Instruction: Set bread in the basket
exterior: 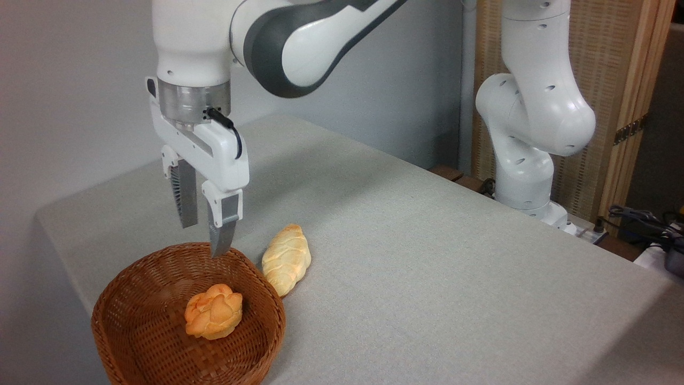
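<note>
One camera shows the whole scene, fixed and looking down across the table (427, 256) toward the arm. Two pieces of bread are in view, and they stand at different stages of the job. The bun (214, 312) already sits inside the basket (128, 299), resting on the woven floor toward its right side, so that half of the task looks done. The loaf (286, 259) is not yet in: it lies on the table just outside the basket's right rim, its near end close against the wicker, though whether it touches cannot be told. The gripper (203, 235) hangs above the basket's far rim, pointing straight down, its two fingers parted almost fully with nothing between them; it holds nothing. Its front fingertip appears level with the rim's far edge, but the view does not settle whether it is above or just behind it. Relative to the gripper, the loaf lies lower and to the right, near but clearly apart, with its long axis running roughly from the far right toward the near left. Judging from this, what remains is to shift right over the loaf, come down, close across its narrower width, and carry it the short way into the basket beside the bun.
</note>
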You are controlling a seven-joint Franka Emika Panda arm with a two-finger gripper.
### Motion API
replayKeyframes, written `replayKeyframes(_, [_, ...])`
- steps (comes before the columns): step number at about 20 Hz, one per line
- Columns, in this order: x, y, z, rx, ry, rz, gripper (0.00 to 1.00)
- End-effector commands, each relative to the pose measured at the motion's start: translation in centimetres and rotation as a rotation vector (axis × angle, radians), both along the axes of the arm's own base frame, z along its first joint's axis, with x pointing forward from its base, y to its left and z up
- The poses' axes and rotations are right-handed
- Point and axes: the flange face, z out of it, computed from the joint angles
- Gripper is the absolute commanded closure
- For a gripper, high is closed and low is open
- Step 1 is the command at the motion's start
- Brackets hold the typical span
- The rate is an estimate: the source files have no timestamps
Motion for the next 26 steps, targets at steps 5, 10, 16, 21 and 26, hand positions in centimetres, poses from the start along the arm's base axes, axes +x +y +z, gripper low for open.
replayKeyframes(5, [-1.11,0.27,1.8,0.044,0.096,0.006,0.0])
replayKeyframes(10, [-1.13,0.27,1.78,0.044,0.097,0.005,0.0])
replayKeyframes(16, [-1.16,0.18,1.77,0.043,0.099,0.007,0.0])
replayKeyframes(21, [-1.25,0.01,1.83,0.043,0.101,0.004,0.0])
replayKeyframes(26, [-1.44,-0.24,1.58,0.046,0.119,-0.002,0.0])
